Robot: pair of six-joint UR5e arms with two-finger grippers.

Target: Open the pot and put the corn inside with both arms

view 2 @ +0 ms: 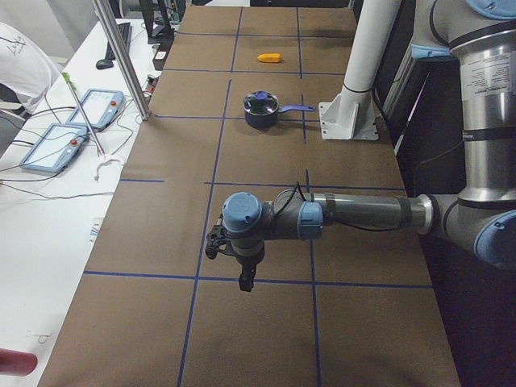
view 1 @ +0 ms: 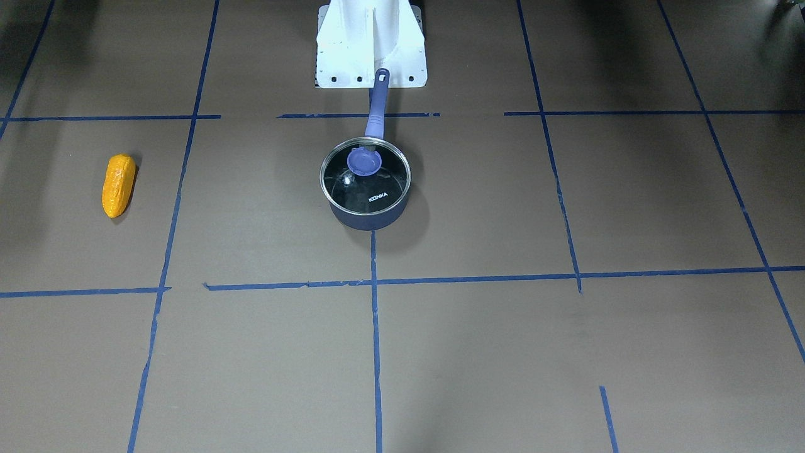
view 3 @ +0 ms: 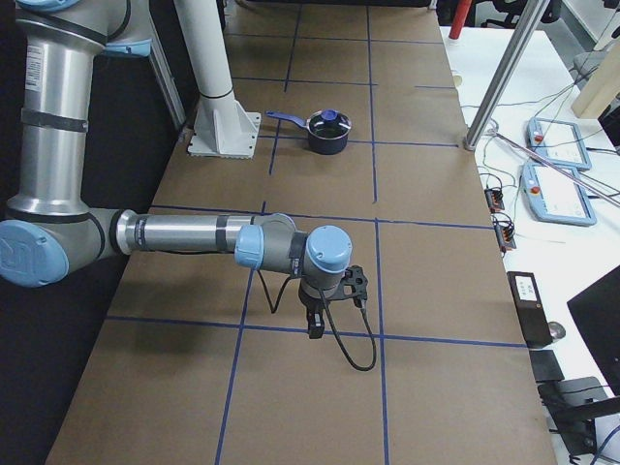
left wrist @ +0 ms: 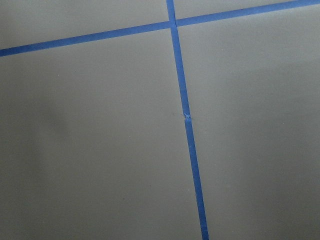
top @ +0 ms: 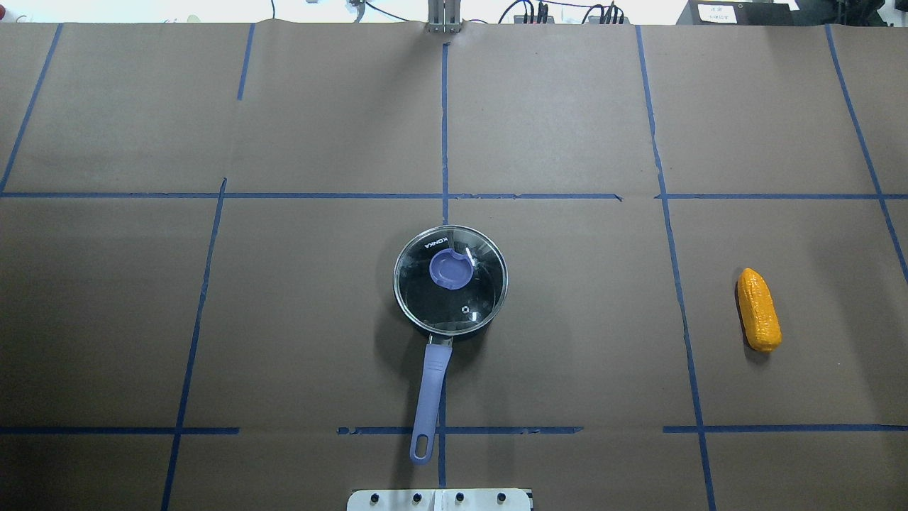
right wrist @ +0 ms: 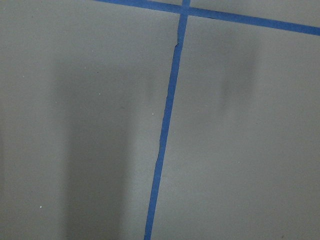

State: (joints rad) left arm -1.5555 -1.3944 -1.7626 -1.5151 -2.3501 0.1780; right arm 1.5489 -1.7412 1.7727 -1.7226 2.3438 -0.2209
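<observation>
The dark navy pot stands at the table's middle with its round glass lid on it and its purple-blue handle pointing at the robot's base. It also shows in the front view and both side views. The orange-yellow corn lies flat far to the pot's right, also in the front view and the left side view. My left gripper and right gripper hang over bare table far from both; I cannot tell whether they are open or shut.
The white robot base stands just behind the pot's handle. Blue tape lines cross the brown table cover. Both wrist views show only table and tape. Desks with control pendants flank the table's far side.
</observation>
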